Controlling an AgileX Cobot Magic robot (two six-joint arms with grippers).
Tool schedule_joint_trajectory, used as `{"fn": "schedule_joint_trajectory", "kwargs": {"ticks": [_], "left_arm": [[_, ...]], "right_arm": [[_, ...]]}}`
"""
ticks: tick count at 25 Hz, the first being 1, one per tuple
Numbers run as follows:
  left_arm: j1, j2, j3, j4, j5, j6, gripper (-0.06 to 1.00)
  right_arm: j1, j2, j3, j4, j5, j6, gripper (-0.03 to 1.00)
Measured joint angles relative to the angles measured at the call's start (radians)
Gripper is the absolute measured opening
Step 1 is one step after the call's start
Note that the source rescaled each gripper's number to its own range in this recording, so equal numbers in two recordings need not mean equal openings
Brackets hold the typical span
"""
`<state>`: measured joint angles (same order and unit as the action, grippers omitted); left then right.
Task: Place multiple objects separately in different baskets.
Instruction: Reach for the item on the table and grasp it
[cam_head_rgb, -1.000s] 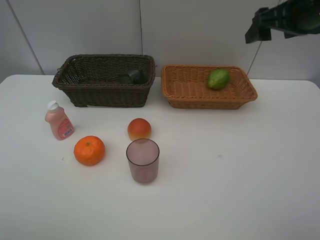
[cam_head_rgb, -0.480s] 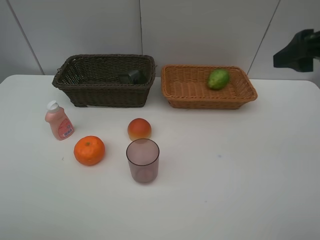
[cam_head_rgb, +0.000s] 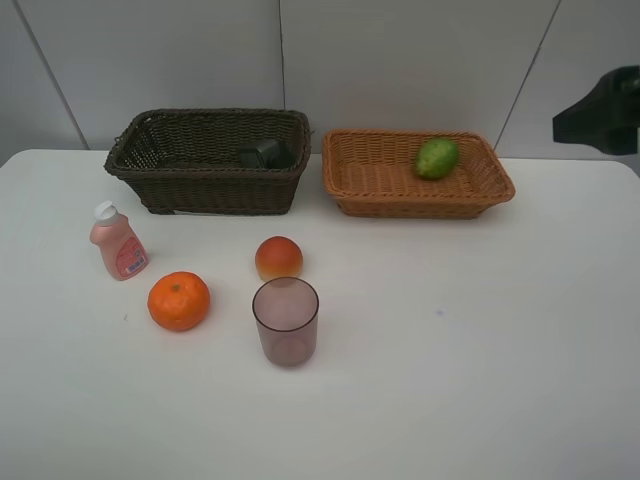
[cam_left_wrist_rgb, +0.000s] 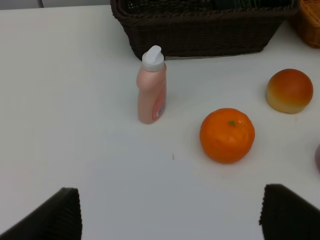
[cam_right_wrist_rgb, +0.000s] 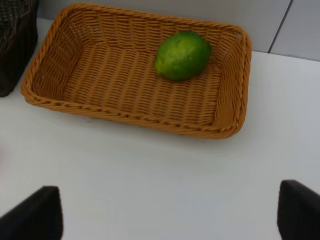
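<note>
The dark brown basket (cam_head_rgb: 215, 192) stands at the back left with the dark grey pump bottle (cam_head_rgb: 265, 153) in it. The tan basket (cam_head_rgb: 420, 209) to its right holds the green fruit (cam_head_rgb: 437, 158). The pink bottle (cam_head_rgb: 118, 242), orange (cam_head_rgb: 179, 300), peach-like fruit (cam_head_rgb: 279, 258) and purplish cup (cam_head_rgb: 286, 320) stand on the table in front. My left gripper (cam_left_wrist_rgb: 170, 220) is open and empty, short of the pink bottle (cam_left_wrist_rgb: 152, 87) and orange (cam_left_wrist_rgb: 227, 135). My right gripper (cam_right_wrist_rgb: 167, 215) is open and empty, above the table in front of the tan basket (cam_right_wrist_rgb: 135, 118) and green fruit (cam_right_wrist_rgb: 182, 55).
The white table (cam_head_rgb: 480, 340) ends at a grey panelled wall behind the baskets. My right arm (cam_head_rgb: 600, 112) shows as a dark shape at the right edge of the high view. The left arm is out of that view.
My right arm has moved down and to the right, from above the tan basket's far corner to the right edge of the view. The objects have not moved.
</note>
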<state>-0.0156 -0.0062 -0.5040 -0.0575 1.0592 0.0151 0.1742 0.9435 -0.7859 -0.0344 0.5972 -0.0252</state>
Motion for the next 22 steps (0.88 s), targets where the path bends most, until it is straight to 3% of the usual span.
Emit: {"fn": "schedule_joint_trajectory", "kwargs": {"ticks": [9, 22], "left_arm": [[0.000, 0.000, 0.000, 0.000, 0.000, 0.000, 0.93], [0.000, 0.000, 0.000, 0.000, 0.000, 0.000, 0.93]], "right_arm": [[0.000, -0.006, 0.000, 0.004, 0.040, -0.039, 1.00], [0.000, -0.319, 0.000, 0.005, 0.420, 0.002, 1.00]]}}
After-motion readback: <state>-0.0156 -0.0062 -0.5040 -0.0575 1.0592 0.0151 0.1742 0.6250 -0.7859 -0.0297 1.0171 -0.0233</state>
